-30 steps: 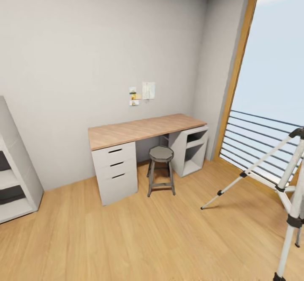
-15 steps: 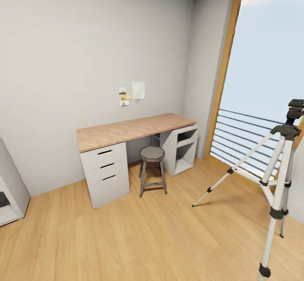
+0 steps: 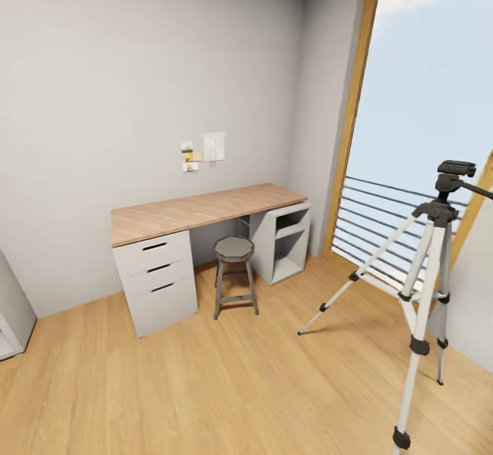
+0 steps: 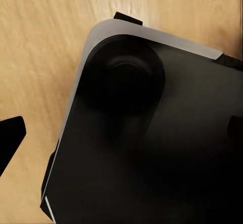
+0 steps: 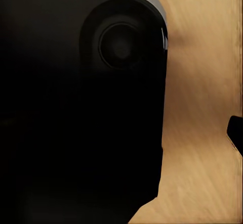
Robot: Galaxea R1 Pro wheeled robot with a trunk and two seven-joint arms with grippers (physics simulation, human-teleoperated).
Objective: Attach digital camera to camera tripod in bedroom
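The camera tripod (image 3: 437,210) stands on the light wood floor at the right of the head view, in front of the tall wood-framed window (image 3: 356,106). Its silver-white legs are spread and its dark grey head (image 3: 455,167) carries nothing on top. The digital camera is out of view. In the left wrist view one dark fingertip (image 4: 10,139) juts in over the floor beside the robot's black base (image 4: 152,148). The right wrist view likewise has a fingertip (image 5: 236,133) at its edge beside the base (image 5: 76,113). Neither view lets me judge the jaws.
A wood-topped desk (image 3: 198,210) with white drawers (image 3: 156,280) and an open cubby (image 3: 284,239) stands against the far wall, a grey four-legged stool (image 3: 234,248) before it. A white shelf unit (image 3: 10,311) sits at the left edge. A railing (image 3: 383,229) crosses the window's lower part.
The head view has swung to the right: desk and stool slid left in the picture, and the tripod's head and all legs have come into the picture. Nothing in the room itself moved.
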